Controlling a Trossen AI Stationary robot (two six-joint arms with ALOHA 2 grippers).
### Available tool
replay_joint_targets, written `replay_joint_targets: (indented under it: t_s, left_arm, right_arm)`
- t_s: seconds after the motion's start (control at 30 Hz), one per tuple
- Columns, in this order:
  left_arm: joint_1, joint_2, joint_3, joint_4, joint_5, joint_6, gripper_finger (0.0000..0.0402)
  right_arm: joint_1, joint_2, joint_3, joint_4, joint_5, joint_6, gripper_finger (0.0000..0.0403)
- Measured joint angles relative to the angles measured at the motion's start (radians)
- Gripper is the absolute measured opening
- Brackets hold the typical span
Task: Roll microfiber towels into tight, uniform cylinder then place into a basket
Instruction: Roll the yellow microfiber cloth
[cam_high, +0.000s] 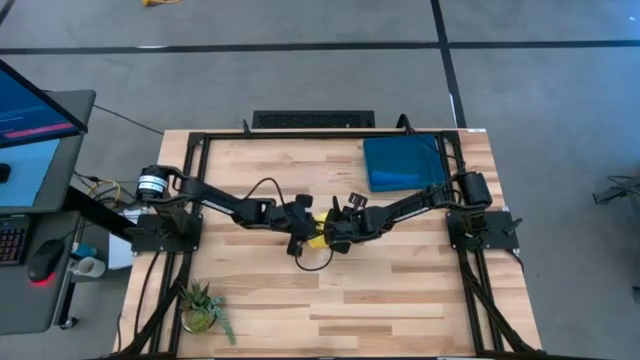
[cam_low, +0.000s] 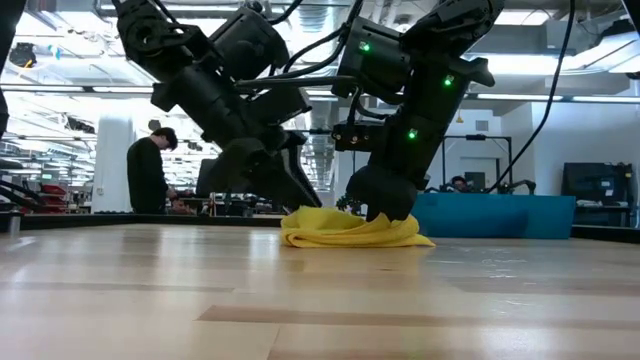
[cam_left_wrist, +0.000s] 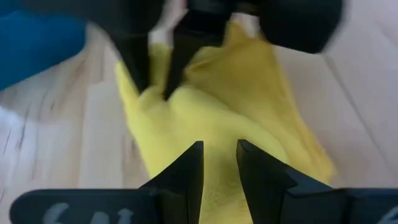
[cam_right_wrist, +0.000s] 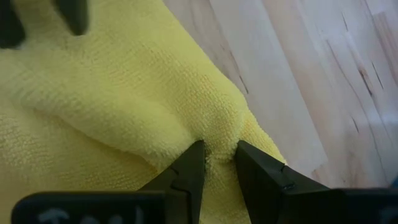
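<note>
Two of my grippers at table centre, left gripper (cam_left_wrist: 219, 163) part open just above and right gripper (cam_right_wrist: 217, 158) pinching the yellow towel (cam_low: 352, 230), basket (cam_high: 403, 162) far right.

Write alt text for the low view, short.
Two dark robot arms reach down onto a crumpled yellow towel in the middle of a wooden table, the left tool and right tool both down at the cloth. A blue bin sits behind to the right; a person stands in the room beyond.
</note>
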Motion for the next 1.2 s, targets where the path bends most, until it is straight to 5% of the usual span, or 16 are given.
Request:
replay_joint_targets:
  t_s: [0.4, 0.8, 1.2]
  left_arm:
    - [-0.058, 0.0, 0.0, -0.055, 0.006, 0.113, 0.0091]
    - [-0.017, 0.115, 0.005, 0.0, 0.025, 0.097, 0.0091]
    - [-0.019, 0.123, 0.005, -0.009, 0.017, 0.093, 0.0091]
  right_arm:
    - [0.0, 0.0, 0.0, 0.001, -0.003, 0.044, 0.0122]
    - [-0.001, -0.002, 0.0, -0.011, 0.003, 0.04, 0.0179]
    - [0.015, -0.12, -0.003, -0.165, -0.098, 0.036, 0.0164]
